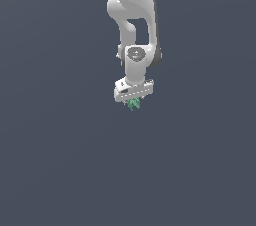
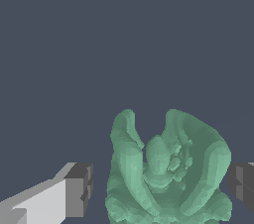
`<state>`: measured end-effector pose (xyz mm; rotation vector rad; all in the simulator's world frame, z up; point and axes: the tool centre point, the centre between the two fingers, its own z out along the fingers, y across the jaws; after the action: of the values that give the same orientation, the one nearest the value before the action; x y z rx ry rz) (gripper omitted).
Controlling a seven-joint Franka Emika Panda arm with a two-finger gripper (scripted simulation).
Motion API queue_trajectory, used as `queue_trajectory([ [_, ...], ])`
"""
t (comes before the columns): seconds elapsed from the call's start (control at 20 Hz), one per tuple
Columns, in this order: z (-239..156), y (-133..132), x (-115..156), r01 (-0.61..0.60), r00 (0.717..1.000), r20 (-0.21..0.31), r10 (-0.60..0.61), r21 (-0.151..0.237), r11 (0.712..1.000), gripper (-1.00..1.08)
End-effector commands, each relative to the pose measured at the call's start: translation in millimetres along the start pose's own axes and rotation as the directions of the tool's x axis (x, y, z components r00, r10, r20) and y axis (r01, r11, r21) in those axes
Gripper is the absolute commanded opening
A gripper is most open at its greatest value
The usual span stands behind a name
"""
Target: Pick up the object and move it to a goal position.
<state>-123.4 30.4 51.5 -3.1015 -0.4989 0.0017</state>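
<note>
Arm [image 1: 134, 15] enters from the top edge of the exterior view; its upper links are cut off there. White head points down over a flat grey ground with no visible features.

Pincer [image 1: 133, 101]: fingers mostly hidden under the head in the exterior view. In the wrist view one finger [image 2: 78, 190] stands apart from the object [image 2: 166, 173], with a clear gap; the other finger [image 2: 242, 182] sits right at the object's edge and is cut off by the frame. Contact there is hard to judge. Cannot tell whether it is clenched on the object or released.

Object [image 1: 133, 104]: teal, lumpy, between the fingers, just below the head. Its lower part is cut off in the wrist view.
</note>
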Motion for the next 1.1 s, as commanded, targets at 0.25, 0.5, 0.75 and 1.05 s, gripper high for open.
queue_trajectory([
  [0.25, 11.8, 0.0, 0.3, 0.001, 1.000, -0.001, -0.001, 0.000, 1.000, -1.00],
  [0.5, 11.8, 0.0, 0.3, 0.001, 1.000, -0.001, -0.001, 0.000, 1.000, -1.00],
  [0.75, 11.0, 0.6, 0.6, 0.000, 1.000, -0.002, 0.000, -0.001, 1.000, -1.00],
  [1.05, 1.7, 1.1, 2.7, 0.000, 1.000, -0.002, 0.000, -0.001, 1.000, -1.00],
])
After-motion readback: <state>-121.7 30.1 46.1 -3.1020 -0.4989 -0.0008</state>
